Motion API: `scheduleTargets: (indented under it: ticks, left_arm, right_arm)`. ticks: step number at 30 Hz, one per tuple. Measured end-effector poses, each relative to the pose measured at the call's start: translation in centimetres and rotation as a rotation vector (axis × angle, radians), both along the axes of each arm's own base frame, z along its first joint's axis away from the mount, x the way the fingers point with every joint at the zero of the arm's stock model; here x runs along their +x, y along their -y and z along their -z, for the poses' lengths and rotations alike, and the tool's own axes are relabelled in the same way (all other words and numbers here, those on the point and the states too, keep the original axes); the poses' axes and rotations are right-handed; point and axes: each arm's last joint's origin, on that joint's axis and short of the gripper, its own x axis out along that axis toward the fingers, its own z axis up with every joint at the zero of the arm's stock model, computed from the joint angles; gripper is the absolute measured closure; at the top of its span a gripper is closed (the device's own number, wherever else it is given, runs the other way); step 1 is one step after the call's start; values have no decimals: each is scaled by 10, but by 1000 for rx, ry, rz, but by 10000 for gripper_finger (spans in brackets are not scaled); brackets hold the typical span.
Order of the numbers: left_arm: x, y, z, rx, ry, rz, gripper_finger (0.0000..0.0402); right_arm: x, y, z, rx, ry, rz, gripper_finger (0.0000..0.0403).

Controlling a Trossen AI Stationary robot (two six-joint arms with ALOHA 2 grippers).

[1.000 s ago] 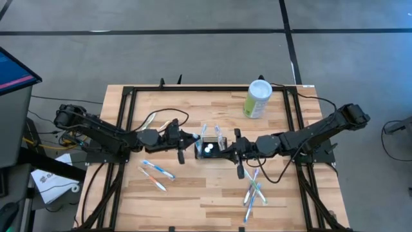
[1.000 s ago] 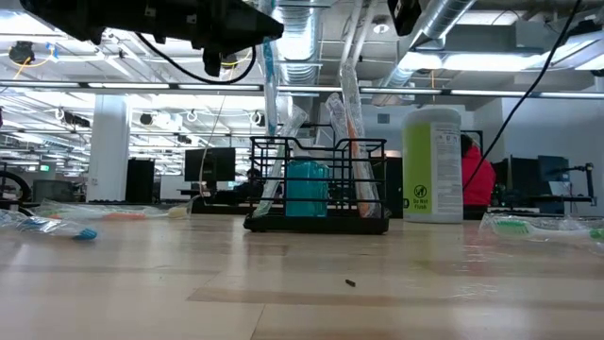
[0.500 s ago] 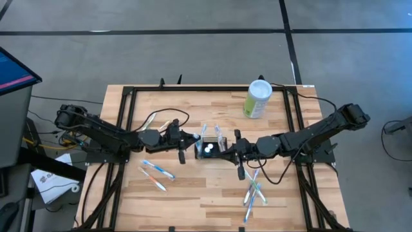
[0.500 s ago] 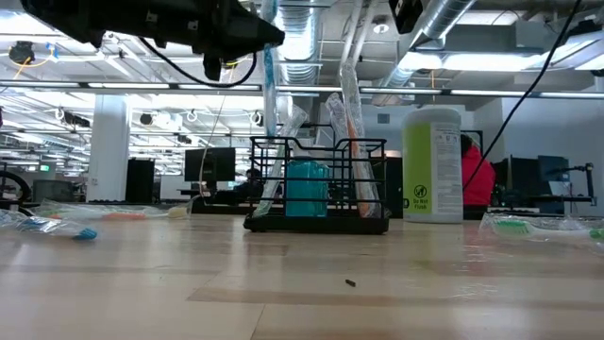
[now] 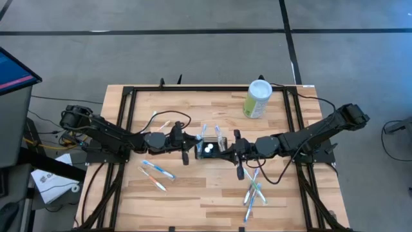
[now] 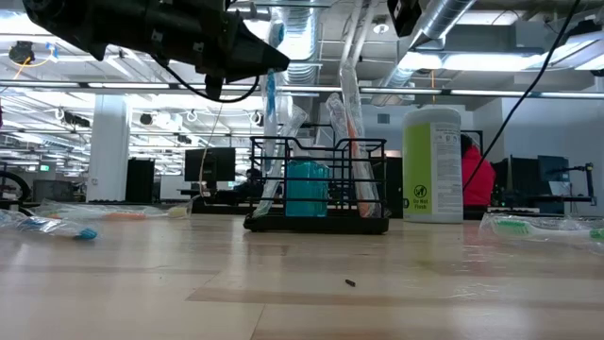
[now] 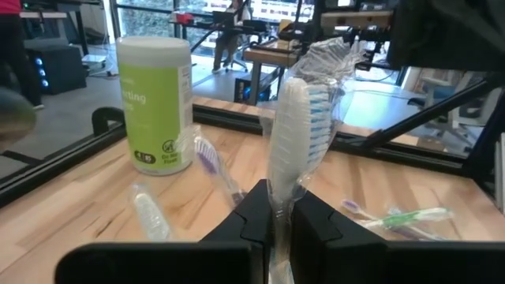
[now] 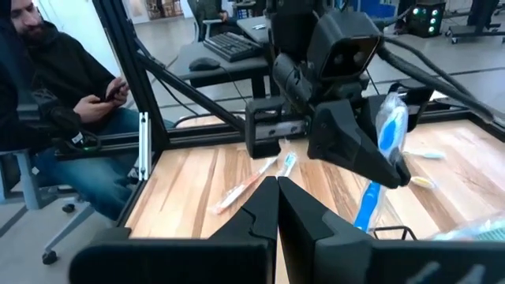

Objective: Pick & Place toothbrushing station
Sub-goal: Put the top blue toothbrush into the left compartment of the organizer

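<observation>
Toothbrushing station (image 5: 209, 149) sat mid-table btwn both grippers. Left gripper (image 5: 191, 139), just beside its left edge, was clenched on a wrapped blue toothbrush (image 7: 293, 142); loading step, I'd judge. Next: lower brush into caddy. Right gripper (image 5: 229, 151) sat clenched, empty, at its right side.

One black wire caddy (image 5: 210, 149) and one pale-green canister (image 5: 259, 98) are counted. Four wrapped toothbrushes (image 5: 158, 170) are seen lying loose to the caddy's left, and one more, the raised toothbrush (image 7: 288, 134), is clamped in the left gripper (image 7: 272, 199). A heap of toothbrushes (image 5: 253, 189) is found to the right (too tangled for a sure count). Two arms are counted, and several people.
</observation>
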Motion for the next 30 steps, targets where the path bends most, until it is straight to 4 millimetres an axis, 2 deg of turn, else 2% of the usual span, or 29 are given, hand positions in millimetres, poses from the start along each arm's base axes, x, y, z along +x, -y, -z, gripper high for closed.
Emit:
scheduleTargets:
  ticks: [8,13,16,30]
  left_arm:
    - [0,0,0,-6,0,-1,385]
    - [1,0,10,-40,-16,-7,384]
    - [-3,-1,23,-48,-64,-36,382]
    - [-10,-2,29,-91,-21,-53,381]
  right_arm:
    - [0,0,1,-2,-7,0,403]
    - [0,0,1,-5,-15,0,403]
    - [0,0,2,-5,-15,0,403]
    - [0,0,2,-10,-21,-1,403]
